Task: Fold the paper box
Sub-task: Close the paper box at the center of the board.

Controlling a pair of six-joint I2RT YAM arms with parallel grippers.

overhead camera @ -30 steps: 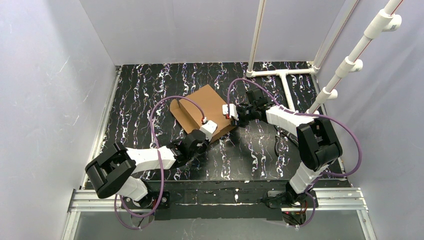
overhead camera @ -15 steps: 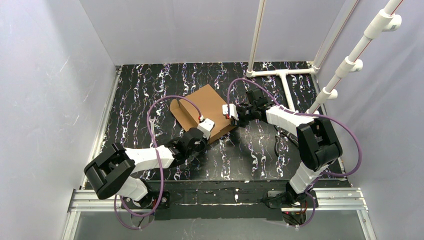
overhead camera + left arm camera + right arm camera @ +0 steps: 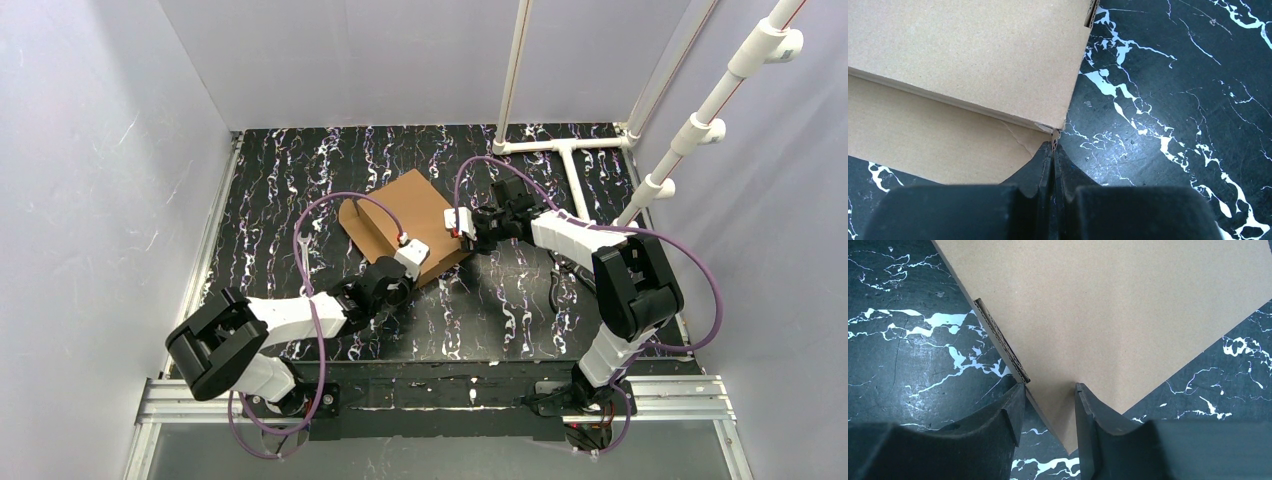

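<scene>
Black marble-patterned table (image 3: 280, 200), veined in white and closed in by pale lavender walls (image 3: 100, 150), carries the paper box (image 3: 405, 205) close to its centre. White pipe frame (image 3: 565, 150) stands toward 2 o'clock.

From overhead the brown cardboard lies turned like a diamond. It is mostly flat, with one flap (image 3: 362, 232) standing up along its 9 o'clock side.

The left arm reaches in from 7 o'clock and brings the left gripper (image 3: 1053, 150) to the box's 6 o'clock corner. Its fingers are pressed together, tips touching the cardboard's corner. Whether a sliver of board is caught between them cannot be told. The left wrist view shows two layers there, an upper panel lying over a lower one, and a short crease in the lower sheet just beside the fingertips.

The right arm comes from 4 o'clock to the box's 3 o'clock corner. The right gripper (image 3: 1048, 390) has its jaws spread, with the pointed corner of the board between them. One finger (image 3: 1008, 412) meets an exposed corrugated edge over the table; the other (image 3: 1088, 415) sits over the flat panel.
</scene>
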